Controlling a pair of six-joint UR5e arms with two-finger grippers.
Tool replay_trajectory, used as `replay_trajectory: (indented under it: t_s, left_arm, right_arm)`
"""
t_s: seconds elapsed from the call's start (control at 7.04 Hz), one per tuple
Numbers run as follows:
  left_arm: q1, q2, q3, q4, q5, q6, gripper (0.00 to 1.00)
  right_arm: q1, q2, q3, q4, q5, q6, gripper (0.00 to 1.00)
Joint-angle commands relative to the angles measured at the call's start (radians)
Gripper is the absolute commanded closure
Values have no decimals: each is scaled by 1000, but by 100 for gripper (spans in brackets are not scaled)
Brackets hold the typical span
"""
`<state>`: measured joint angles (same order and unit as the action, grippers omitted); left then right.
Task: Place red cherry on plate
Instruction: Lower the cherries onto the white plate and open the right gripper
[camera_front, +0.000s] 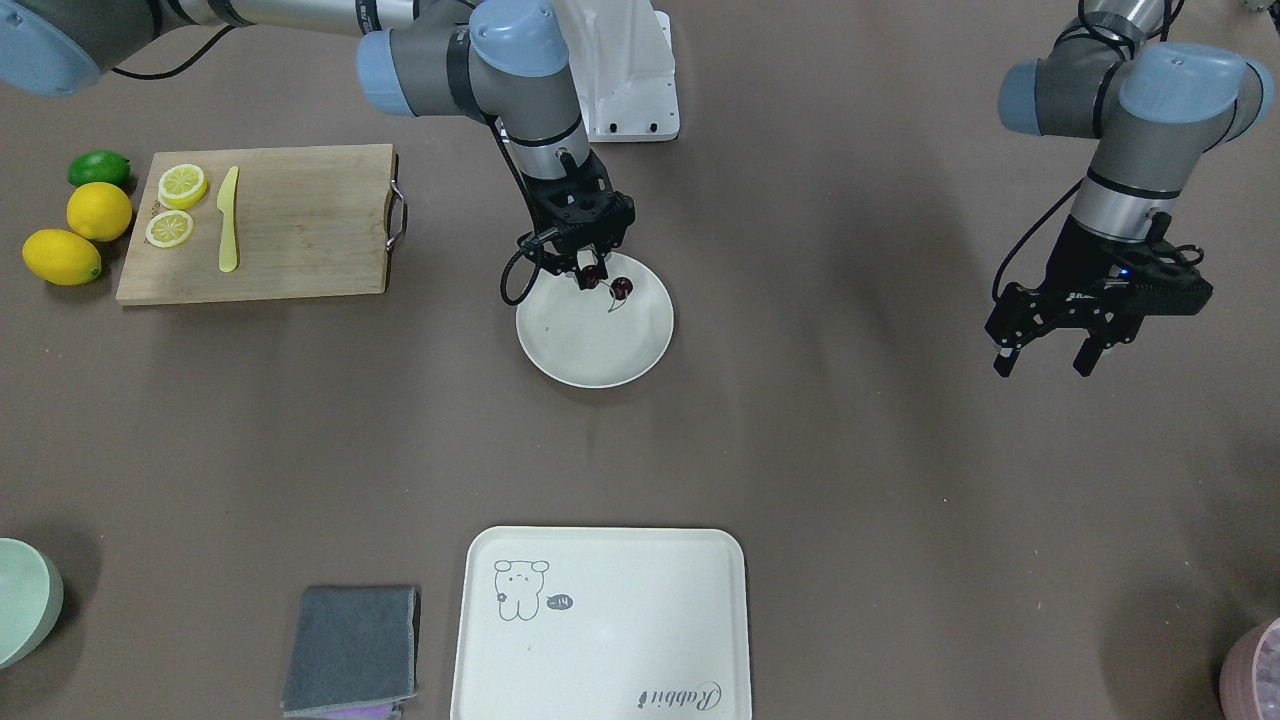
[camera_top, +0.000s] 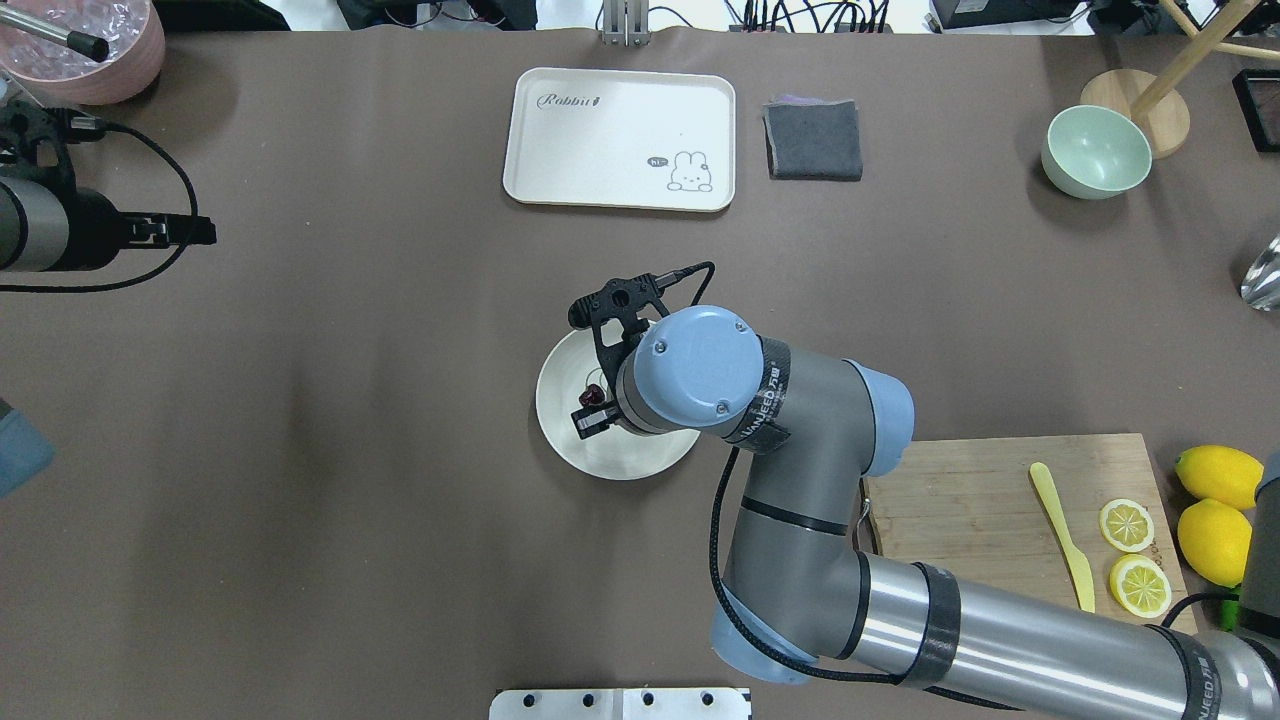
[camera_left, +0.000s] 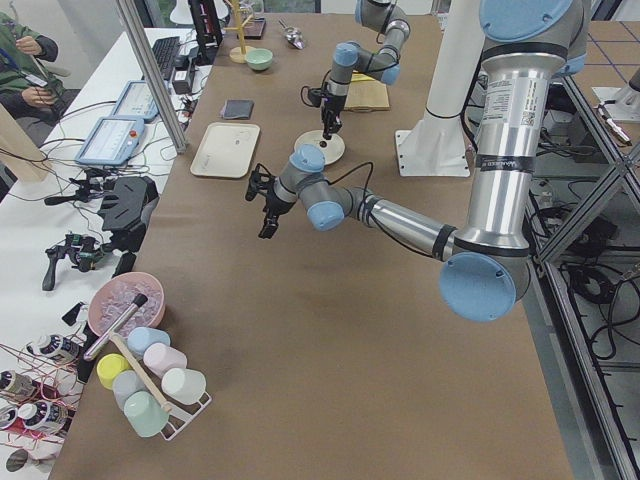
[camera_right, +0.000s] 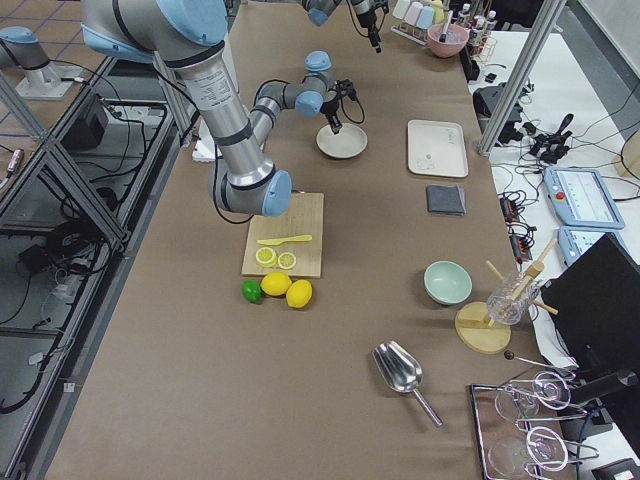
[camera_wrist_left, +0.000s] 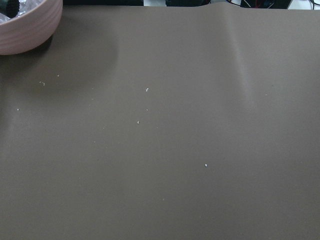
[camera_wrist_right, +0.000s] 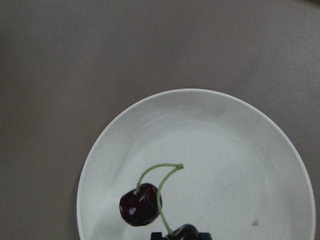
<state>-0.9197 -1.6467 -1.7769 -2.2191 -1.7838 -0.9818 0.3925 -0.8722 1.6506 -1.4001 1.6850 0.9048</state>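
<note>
Cherries show best in the right wrist view. The red cherry (camera_front: 621, 288) is a pair of dark fruits at the side of the plate (camera_front: 590, 350) nearest the robot. The right gripper (camera_front: 592, 275) points down there, and its fingers are pressed together on one fruit. The other fruit sits just beside it, inside the rim. The left gripper (camera_front: 1043, 360) hangs over the bare table (camera_front: 850, 450), well apart from the plate. Its fingers are spread and hold nothing.

From above, the right arm hides much of the plate (camera_top: 565, 430). A bit of the red cherry (camera_top: 596, 392) shows at the fingertips.

In the right wrist view, one fruit (camera_wrist_right: 140, 205) is low over the white plate (camera_wrist_right: 225, 150), and its green stem curls up. The second fruit peeks in at the bottom edge.

I think the job is almost done, because the red cherry is at the plate. What is left is to let go and lift away. I cannot tell if the held fruit touches the plate.
</note>
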Motion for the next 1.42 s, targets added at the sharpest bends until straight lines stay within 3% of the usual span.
replay_trajectory:
  t_s: [0.0, 0.28, 0.43, 0.57, 0.85, 0.99, 1.28]
  left_arm:
    - [-10, 5, 4, -10, -2, 0, 2]
    - [-14, 5, 5, -10, -2, 0, 2]
    - [-14, 5, 7, -10, -3, 0, 2]
    - [-14, 4, 5, -10, -3, 0, 2]
    - [-16, 5, 4, -10, -3, 0, 2]
    - [-21, 5, 4, -2, -5, 2, 2]
    - [-138, 27, 4, 34, -235, 104, 2]
  right_arm:
    - [-7, 7, -55, 15, -16, 0, 100]
    - [-14, 10, -100, 53, -18, 0, 100]
    - [-14, 16, -101, 52, -18, 3, 94]
    - [-15, 16, -97, 52, -16, 43, 1]
    - [17, 18, -30, 2, 10, 89, 0]
    - [69, 27, 10, -64, 71, 89, 0]
    - [207, 22, 92, -179, 238, 71, 0]
